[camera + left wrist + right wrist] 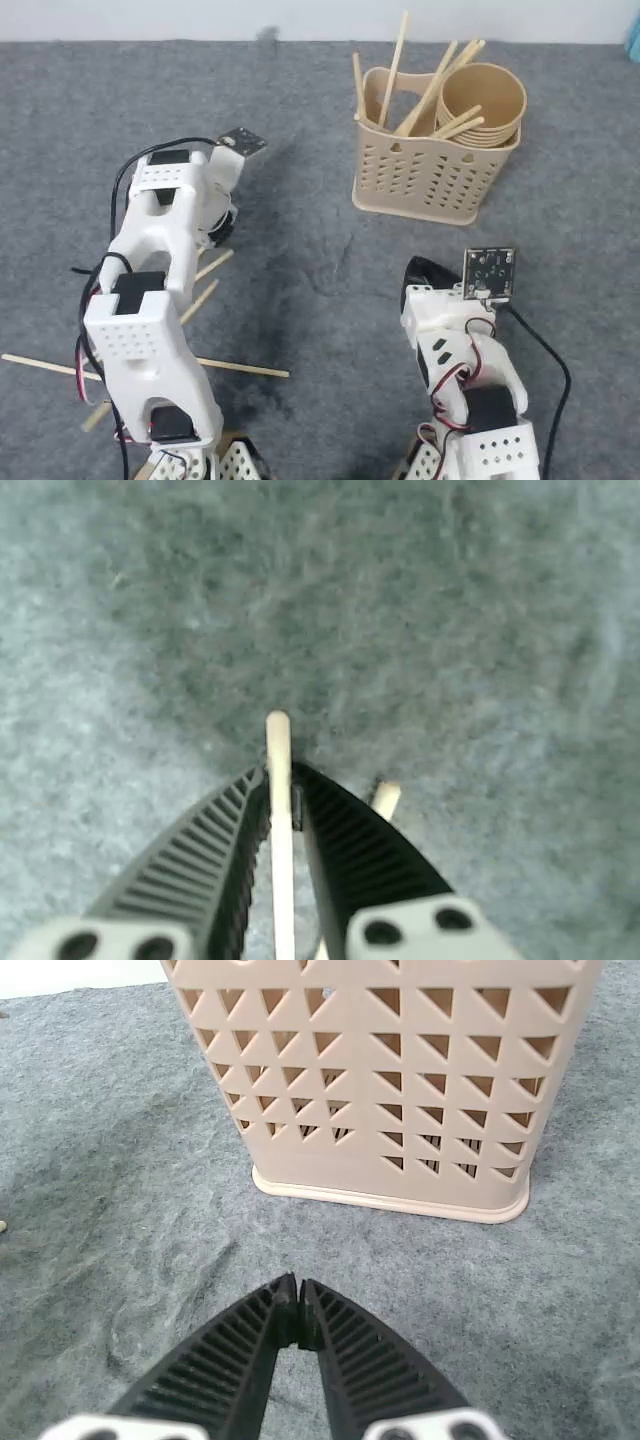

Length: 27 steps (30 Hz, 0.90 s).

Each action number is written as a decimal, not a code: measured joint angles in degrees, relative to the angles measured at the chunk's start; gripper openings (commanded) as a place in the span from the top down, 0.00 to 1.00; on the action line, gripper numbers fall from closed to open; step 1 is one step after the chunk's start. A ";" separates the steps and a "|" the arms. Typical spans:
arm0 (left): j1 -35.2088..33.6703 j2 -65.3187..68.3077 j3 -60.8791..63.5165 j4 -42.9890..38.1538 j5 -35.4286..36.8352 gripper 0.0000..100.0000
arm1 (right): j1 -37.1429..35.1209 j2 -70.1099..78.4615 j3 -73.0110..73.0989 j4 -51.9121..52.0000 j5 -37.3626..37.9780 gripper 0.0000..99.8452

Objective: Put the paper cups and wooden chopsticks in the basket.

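Left hand: We see the left hand [282, 780] closed almost fully, its two ribbed fingers [225, 835] pinching a wooden chopstick [278, 742] between them. The stick runs straight down the gap and its rounded tip pokes out just past the fingertips.

Right hand: The right hand [298, 1298] is closed with its tips touching and nothing between them. It hangs over bare felt, pointing at the basket [400, 1090] and apart from it.

Second chopstick: Just beside the left hand, one blunt end of a second chopstick [385, 798] peeks out past the outer edge of a finger.

Basket: It stands upright at the back of the counter [320, 250], near the middle. It holds a nested stack of paper cups [485, 95] on its right side and several upright chopsticks [395, 70] leaning at mixed angles to the left of them.

Loose chopsticks: More loose chopsticks [240, 368] lie on the felt at the near left, under and beside the left arm [150, 300].

Hidden: From above, the left arm covers its own hand and the middle of the sticks beneath it, so we cannot match the pinched stick to any one of them.

Cut off: The pinched stick's rear end runs off the edge of the left wrist view. The basket's rim is cropped in the right wrist view.

Hard to make out: We cannot tell whether the pinched stick touches the felt or is lifted clear. We cannot count the nested cups either.
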 measured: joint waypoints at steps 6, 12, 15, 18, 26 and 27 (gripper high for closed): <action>-1.32 0.18 -2.99 0.26 0.00 0.99 | 0.00 0.00 0.00 0.00 0.00 0.99; -4.04 -8.26 -5.10 0.26 0.00 0.99 | 0.00 0.00 0.00 0.00 0.00 0.99; -4.13 -14.42 -5.10 0.26 0.44 0.99 | 0.00 0.00 0.00 0.00 0.00 0.99; -4.22 -20.66 -5.10 0.26 6.51 0.99 | 0.00 0.00 0.00 0.00 0.00 0.99; -2.81 -34.02 -2.55 0.00 20.75 0.99 | 0.00 0.00 0.00 0.00 0.00 0.99; -2.37 -35.60 -0.79 -0.79 21.27 0.99 | 0.00 0.00 0.00 0.00 0.00 0.99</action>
